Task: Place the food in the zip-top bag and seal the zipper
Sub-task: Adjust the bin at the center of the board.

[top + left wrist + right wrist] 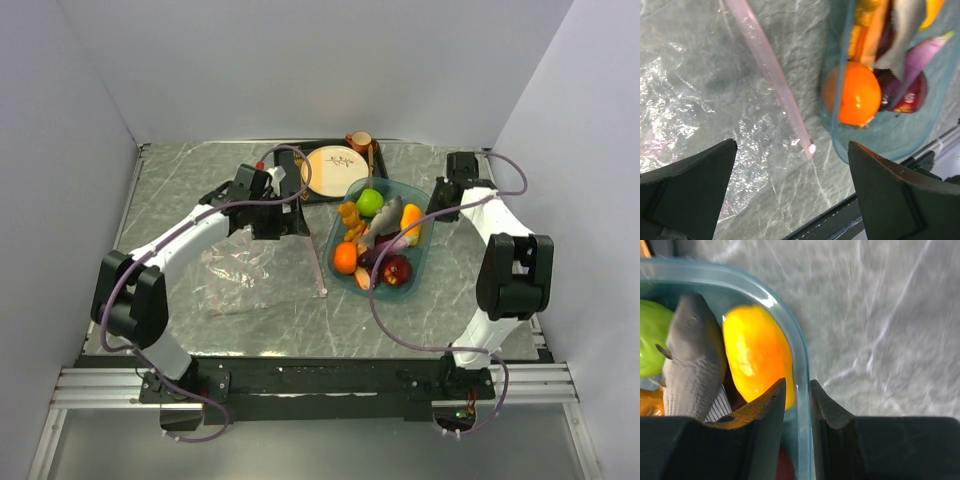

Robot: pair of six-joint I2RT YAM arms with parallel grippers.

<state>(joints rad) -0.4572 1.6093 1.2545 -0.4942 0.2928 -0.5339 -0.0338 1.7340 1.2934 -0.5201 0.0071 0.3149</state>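
The zip-top bag [250, 275] is lying flat just left of the teal tray [800, 355], its pink zipper [775, 75] running along the edge nearest the tray. The left gripper [792, 146] is hovering above that zipper, jaws spread wide and holding nothing. The food [375, 240], with the orange [345, 258], green apple [370, 202], grey fish [690, 360] and yellow piece [757, 355], is sitting inside the tray. The right gripper [797, 385] is opening at the tray's right rim with jaws narrow, one finger inside beside the yellow piece.

Bright, even overhead light fills the white-walled cell and leaves only soft shadows, pale glare streaks the marbled table [180, 170] and the crinkled zip-top bag [685, 100], and both wrist views are soft, with the right one's background veining smeared by blur.
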